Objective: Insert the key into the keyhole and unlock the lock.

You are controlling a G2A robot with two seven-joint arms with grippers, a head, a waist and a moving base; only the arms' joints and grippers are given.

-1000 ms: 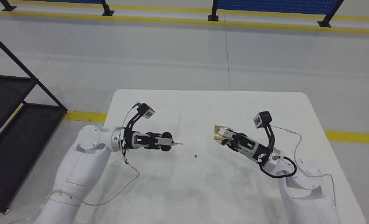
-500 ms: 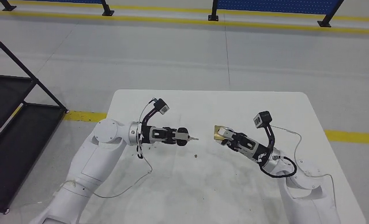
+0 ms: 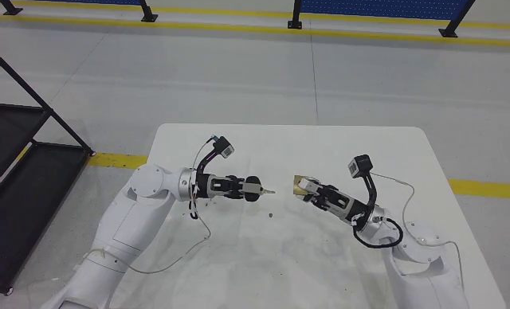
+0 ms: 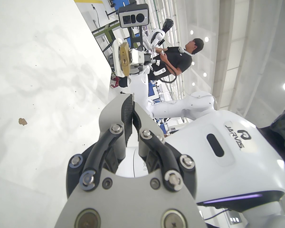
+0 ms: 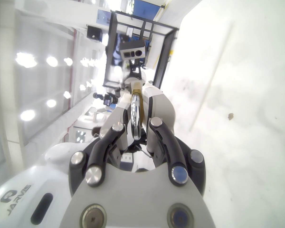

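White table (image 3: pixel 343 150) | left gripper (image 3: pixel 255 190) level, clamping key (image 3: pixel 269 192) | right gripper (image 3: pixel 309 191) opposite, clamping lock (image 3: pixel 300 182)

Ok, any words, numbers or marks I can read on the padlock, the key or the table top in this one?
On the brass padlock: no legible text; the face with the keyhole looks plain.
On the key: too small and thin to tell whether anything is stamped on it.
On the table: none, only a few stains.
So there is nothing to quote from these three.
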